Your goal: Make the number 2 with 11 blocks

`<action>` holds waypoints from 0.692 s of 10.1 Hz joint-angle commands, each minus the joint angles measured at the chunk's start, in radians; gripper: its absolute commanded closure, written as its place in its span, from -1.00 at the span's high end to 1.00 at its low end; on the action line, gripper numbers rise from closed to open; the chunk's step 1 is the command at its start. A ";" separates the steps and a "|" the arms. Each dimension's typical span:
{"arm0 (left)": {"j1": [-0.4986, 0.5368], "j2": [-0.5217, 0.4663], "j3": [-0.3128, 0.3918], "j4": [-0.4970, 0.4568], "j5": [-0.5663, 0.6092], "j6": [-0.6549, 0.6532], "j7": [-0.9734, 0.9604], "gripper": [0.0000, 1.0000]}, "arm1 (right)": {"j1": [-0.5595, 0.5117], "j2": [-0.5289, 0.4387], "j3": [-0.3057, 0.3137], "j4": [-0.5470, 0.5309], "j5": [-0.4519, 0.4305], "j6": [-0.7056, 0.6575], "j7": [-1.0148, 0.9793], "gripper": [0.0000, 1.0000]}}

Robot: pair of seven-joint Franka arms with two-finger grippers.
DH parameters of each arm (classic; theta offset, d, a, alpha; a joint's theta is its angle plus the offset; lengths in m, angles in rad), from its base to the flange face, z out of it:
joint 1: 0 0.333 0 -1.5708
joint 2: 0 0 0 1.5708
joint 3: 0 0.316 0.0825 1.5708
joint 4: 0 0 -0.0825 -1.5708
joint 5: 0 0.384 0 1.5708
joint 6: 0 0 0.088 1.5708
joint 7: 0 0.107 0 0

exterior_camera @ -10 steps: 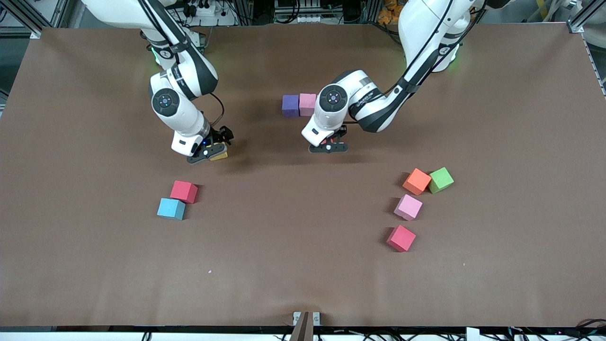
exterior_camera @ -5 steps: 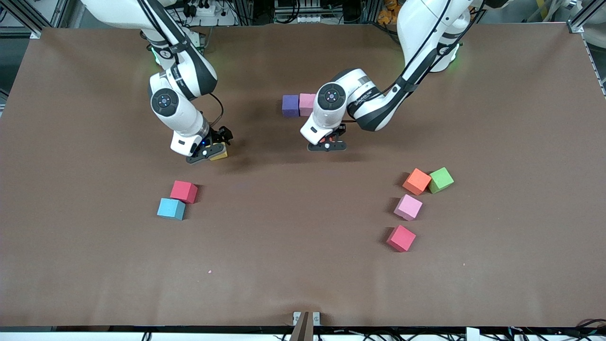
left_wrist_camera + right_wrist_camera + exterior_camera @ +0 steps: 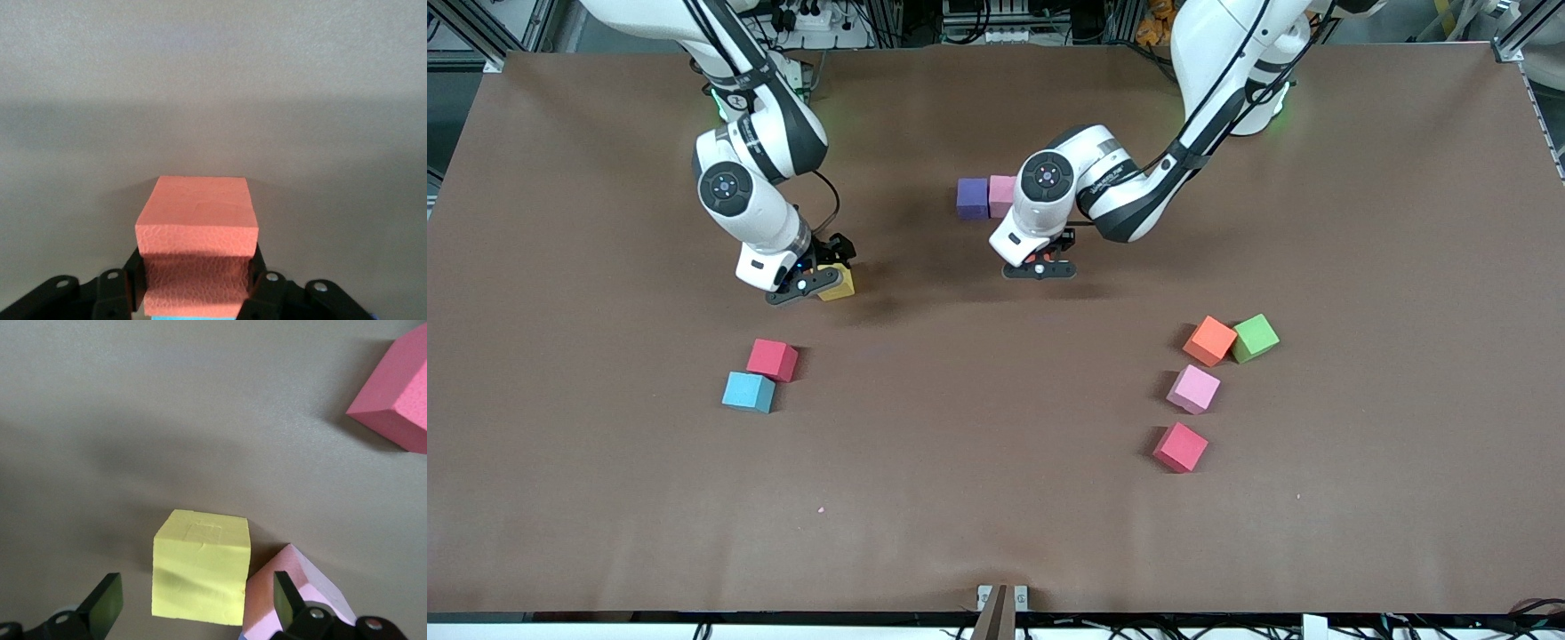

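Observation:
My left gripper (image 3: pixel 1039 267) (image 3: pixel 197 280) is shut on an orange block (image 3: pixel 197 207), its fingers pressing into two sides, low by a touching pair of blocks, purple (image 3: pixel 972 197) and pink (image 3: pixel 1002 192). No full number 2 shows. My right gripper (image 3: pixel 823 277) (image 3: pixel 197 597) is open and straddles a yellow block (image 3: pixel 839 284) (image 3: pixel 200 567) on the table with gaps at both sides. A pink block (image 3: pixel 303 590) lies against the yellow one, by one finger; the arm hides it in the front view.
Near the right arm's end lie a deep pink block (image 3: pixel 772 359) (image 3: pixel 397 387) and a light blue one (image 3: pixel 748 391). Toward the left arm's end lie orange (image 3: pixel 1210 340), green (image 3: pixel 1256 338), pink (image 3: pixel 1193 388) and deep pink (image 3: pixel 1180 447) cubes.
The left gripper with the orange block has crept toward the purple and pink pair. The right gripper has shifted slightly toward the right arm's end, showing more of the yellow block.

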 commanded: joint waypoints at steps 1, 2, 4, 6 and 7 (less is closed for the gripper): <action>-0.006 -0.007 0.002 -0.036 0.027 0.012 -0.024 1.00 | -0.016 -0.011 0.012 -0.020 -0.005 0.021 0.001 1.00; -0.003 -0.013 0.002 -0.032 0.028 0.011 -0.022 1.00 | -0.016 -0.001 0.012 -0.022 -0.005 0.029 0.001 1.00; 0.008 -0.071 0.002 -0.024 0.027 -0.003 -0.027 1.00 | -0.015 0.035 0.011 -0.027 -0.005 0.078 0.001 1.00; 0.034 -0.131 0.003 -0.019 0.027 -0.020 -0.019 1.00 | -0.013 0.062 0.011 -0.027 -0.005 0.109 0.003 1.00; 0.037 -0.159 0.009 -0.016 0.022 -0.022 -0.024 1.00 | -0.010 0.087 0.011 -0.031 -0.005 0.136 0.004 1.00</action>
